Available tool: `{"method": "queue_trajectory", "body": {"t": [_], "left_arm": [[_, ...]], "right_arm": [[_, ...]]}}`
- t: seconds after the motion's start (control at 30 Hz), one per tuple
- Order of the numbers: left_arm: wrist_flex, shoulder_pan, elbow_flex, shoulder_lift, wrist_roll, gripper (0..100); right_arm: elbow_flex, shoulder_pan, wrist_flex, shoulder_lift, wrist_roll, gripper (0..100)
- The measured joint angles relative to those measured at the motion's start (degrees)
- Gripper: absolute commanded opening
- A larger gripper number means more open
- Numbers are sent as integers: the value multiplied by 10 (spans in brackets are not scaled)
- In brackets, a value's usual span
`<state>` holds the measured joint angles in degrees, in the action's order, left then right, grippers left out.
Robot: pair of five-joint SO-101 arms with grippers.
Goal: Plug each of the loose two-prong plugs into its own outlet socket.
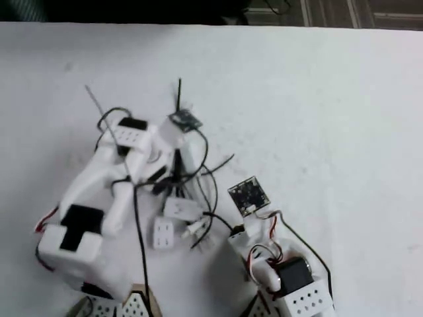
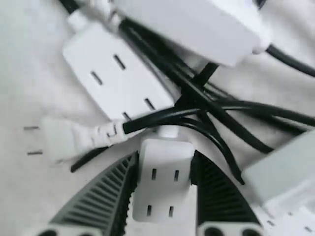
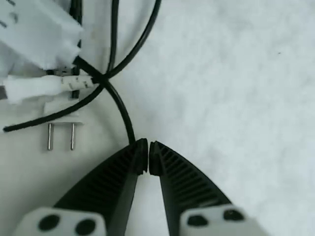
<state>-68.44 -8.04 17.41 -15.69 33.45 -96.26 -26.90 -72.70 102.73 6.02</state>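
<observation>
Grasping a white outlet socket point(image 2: 162, 196) from both sides with the left gripper point(image 2: 163, 156), low over the table point(image 2: 29, 59). Just beside it, a loose two-prong plug point(image 2: 59, 140) lying flat next to a second socket point(image 2: 113, 81), with black cables point(image 2: 236, 110) crossing on top. Right gripper point(image 3: 148, 150) clenched, with nothing visible between, at the end of a cable point(image 3: 120, 108); nearby, another plug point(image 3: 64, 117) with bare prongs.

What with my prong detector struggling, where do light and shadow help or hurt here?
High view: even light, faint shadows; an outlet socket barely stands off the white table. Left wrist view: a loose plug's prongs stand out dark against the bright table; the small socket gripped in the left pincer reads by its dark slots. Right wrist view: another plug's prongs show silver, with bright highlights.
</observation>
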Motion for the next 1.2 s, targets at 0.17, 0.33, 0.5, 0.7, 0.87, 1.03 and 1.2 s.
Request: {"method": "queue_trajectory", "body": {"t": [0.17, 0.33, 0.5, 0.7, 0.87, 1.03, 1.2], "left_arm": [[0, -31, -128, -80, -38, 22], [-33, -61, -280, -179, -65, 22], [-127, -64, -421, -241, -87, 22], [-207, -69, -460, -243, -96, 22], [-261, -69, -462, -229, -118, 22], [-314, -58, -462, -199, -119, 22], [-324, -39, -392, -130, -119, 22]], "right_arm": [[0, 0, 0, 0, 0, 20], [0, 0, 0, 0, 0, 20], [0, 26, 0, 0, 0, 20], [0, 37, 0, 0, 0, 20], [0, 42, 0, 0, 0, 20], [0, 42, 0, 0, 0, 20], [0, 42, 0, 0, 0, 20]]}}
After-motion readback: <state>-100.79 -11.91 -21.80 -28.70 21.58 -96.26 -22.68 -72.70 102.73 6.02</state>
